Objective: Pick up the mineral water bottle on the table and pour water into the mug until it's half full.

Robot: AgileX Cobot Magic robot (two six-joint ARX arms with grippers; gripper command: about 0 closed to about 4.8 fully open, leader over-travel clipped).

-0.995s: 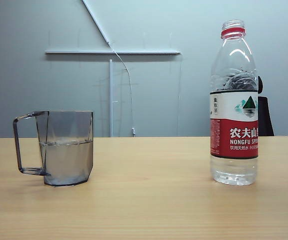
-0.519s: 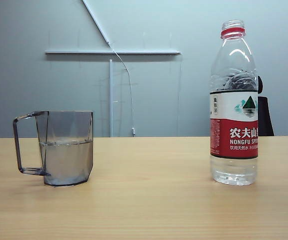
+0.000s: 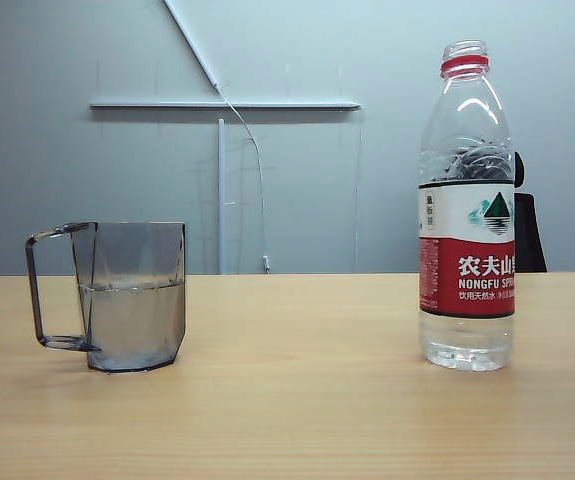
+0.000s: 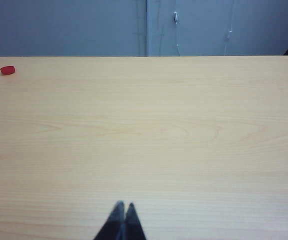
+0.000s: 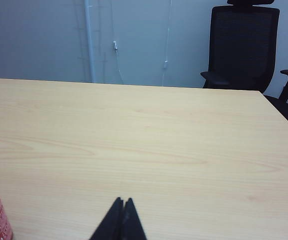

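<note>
Nothing has shifted since before — mug (image 3: 132, 296) about half full of water (image 3: 134, 322), bottle (image 3: 467, 210) upright well apart on the worktop (image 3: 297, 400). My left fingers (image 4: 123, 210) and right fingers (image 5: 122, 206) clenched, empty, low over bare wood.

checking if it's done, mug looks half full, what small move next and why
Probably none: the mug already holds water to about half, the mineral water bottle stands upright and uncapped, and left pincer and right pincer are shut, holding nothing.
</note>
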